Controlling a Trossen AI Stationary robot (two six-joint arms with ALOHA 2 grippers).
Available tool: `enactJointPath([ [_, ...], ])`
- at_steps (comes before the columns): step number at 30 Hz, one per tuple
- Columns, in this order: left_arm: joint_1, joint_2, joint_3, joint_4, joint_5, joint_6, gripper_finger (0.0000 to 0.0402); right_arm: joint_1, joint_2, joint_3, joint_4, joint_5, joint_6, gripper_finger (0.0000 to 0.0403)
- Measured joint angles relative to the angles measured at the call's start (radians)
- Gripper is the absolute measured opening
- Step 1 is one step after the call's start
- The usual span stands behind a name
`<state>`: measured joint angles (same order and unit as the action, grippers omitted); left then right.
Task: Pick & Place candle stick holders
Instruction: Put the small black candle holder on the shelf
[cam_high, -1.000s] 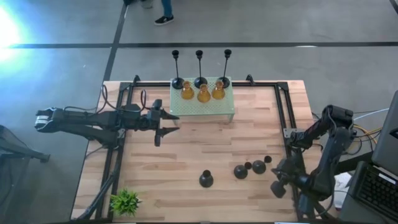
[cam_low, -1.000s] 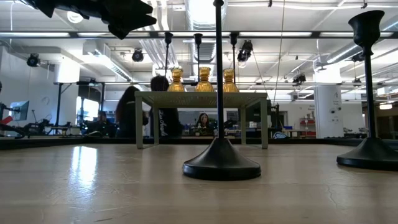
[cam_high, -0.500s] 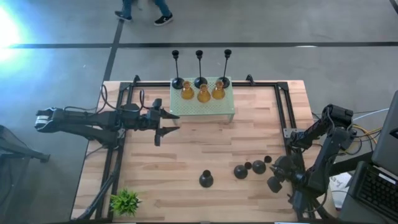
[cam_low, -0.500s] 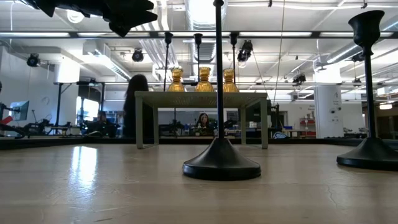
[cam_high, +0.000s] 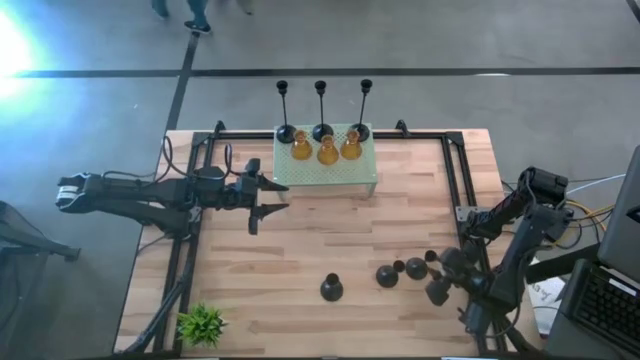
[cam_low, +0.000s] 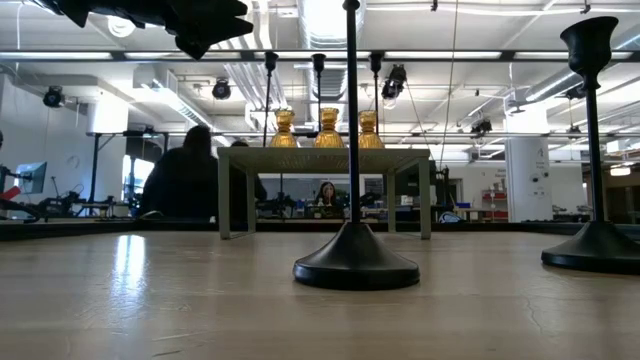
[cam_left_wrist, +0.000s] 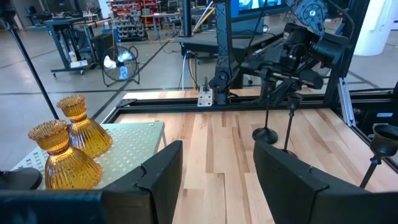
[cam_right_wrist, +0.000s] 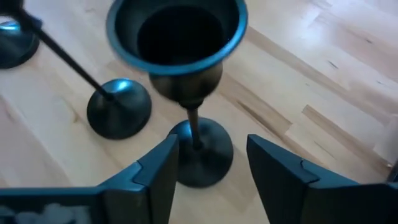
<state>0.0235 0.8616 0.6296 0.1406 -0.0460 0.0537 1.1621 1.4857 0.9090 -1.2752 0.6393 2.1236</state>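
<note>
Three tall thin black holders stand on their round bases on the near right of the table: one (cam_high: 332, 289), one (cam_high: 388, 275) and the rightmost (cam_high: 418, 267). My right gripper (cam_high: 437, 289) is open just above and beside the rightmost. In the right wrist view its cup (cam_right_wrist: 177, 37) and base (cam_right_wrist: 199, 152) show between my open fingers (cam_right_wrist: 208, 171), which touch nothing. Three amber glass holders (cam_high: 327, 148) stand on the mint-green stand (cam_high: 325, 172), with three black stems (cam_high: 322, 128) behind them. My left gripper (cam_high: 264, 200) is open and empty, left of the stand.
A small green plant (cam_high: 202, 324) sits at the near left corner. A black frame (cam_high: 452, 180) runs along the table's right and far sides. In the low view, two holders (cam_low: 352, 262) (cam_low: 595, 245) stand in front. People move in the room behind.
My right gripper has gone toward the table's left and far edges, closer to the rightmost black holder on the table. My left arm has kept still. A person has walked past behind the table.
</note>
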Motion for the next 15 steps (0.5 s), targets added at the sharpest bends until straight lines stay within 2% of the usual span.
enactJointPath([
  [7, 0.001, 0.0, 0.0, -0.005, 0.0, 0.0, 0.0202, -0.018, 0.0, -0.016, 0.003, 0.023, -0.007, 0.0214],
  [15, 0.0, 0.0, 0.0, -0.007, 0.0, 0.002, 0.0202, -0.024, 0.0, -0.033, 0.013, 0.09, -0.007, 0.0203],
])
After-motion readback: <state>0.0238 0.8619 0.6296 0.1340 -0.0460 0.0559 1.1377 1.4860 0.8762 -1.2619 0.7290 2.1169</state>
